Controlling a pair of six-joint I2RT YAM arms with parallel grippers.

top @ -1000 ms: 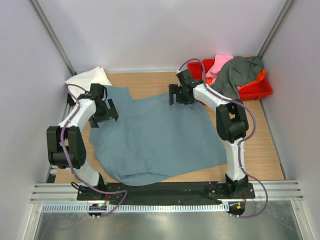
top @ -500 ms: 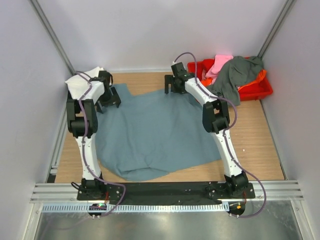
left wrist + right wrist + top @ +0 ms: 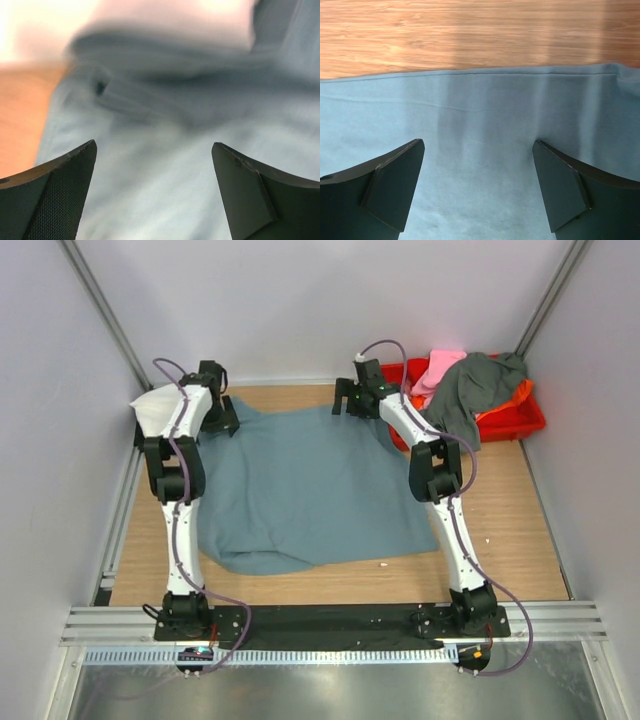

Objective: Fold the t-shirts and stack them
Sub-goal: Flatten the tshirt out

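Seemingly three t-shirts (image 3: 470, 390) fill one crate (image 3: 525, 422); one blue-grey t-shirt (image 3: 310, 490) lies spread.

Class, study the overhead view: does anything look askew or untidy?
Yes. The blue shirt lies crooked, and its near edge is rumpled. The dark grey shirt drapes over the rim of the crate rather than sitting inside it.

The big blue-grey t-shirt (image 3: 310, 490) lies spread out flat. The white t-shirt (image 3: 152, 408) sits far left. The dark grey (image 3: 470, 385), pink (image 3: 440, 368) and orange t-shirts (image 3: 518, 392) are piled far right.
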